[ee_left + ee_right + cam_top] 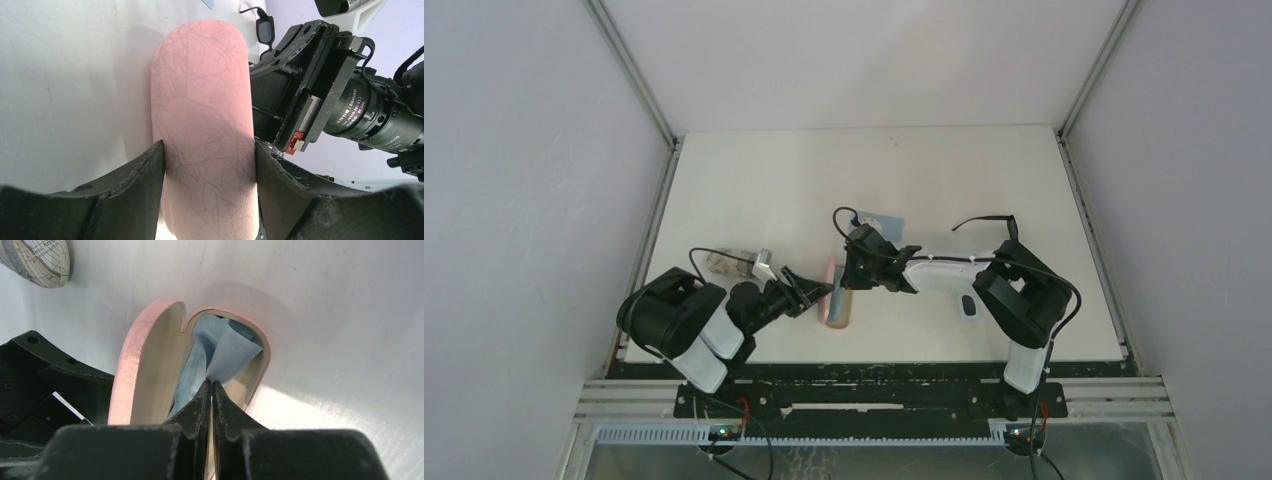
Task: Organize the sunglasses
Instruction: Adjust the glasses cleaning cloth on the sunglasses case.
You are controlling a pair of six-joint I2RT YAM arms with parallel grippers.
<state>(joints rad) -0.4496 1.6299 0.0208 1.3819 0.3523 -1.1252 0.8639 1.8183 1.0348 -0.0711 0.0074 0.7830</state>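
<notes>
- Top view: near the middle of the bench's [754, 190] near edge, the left tool [814, 293] clamps the pink case [837, 310], probably to steady it. The right tool [844, 280] reaches into it.
- Left wrist view: the left tool's jaws stand part-open, pressed on both flanks of the pink case. The sunglasses [265, 30] lie on the bench beyond its far end, not yet inside.
- Right wrist view: the right tool is fully closed, pinching the light-blue cloth [225, 350] inside the open pink case, likely to seat or remove it.

Soft, even light fills the top view, washing the table [754, 180] white with faint shadows under the arms [944, 275]; in the left wrist view the case [205, 125] shades the table toward 9 o'clock, while the right wrist view has glare at 4 o'clock, a dim cloth [225, 350] and dark, blurred fingers [195, 410].
</notes>
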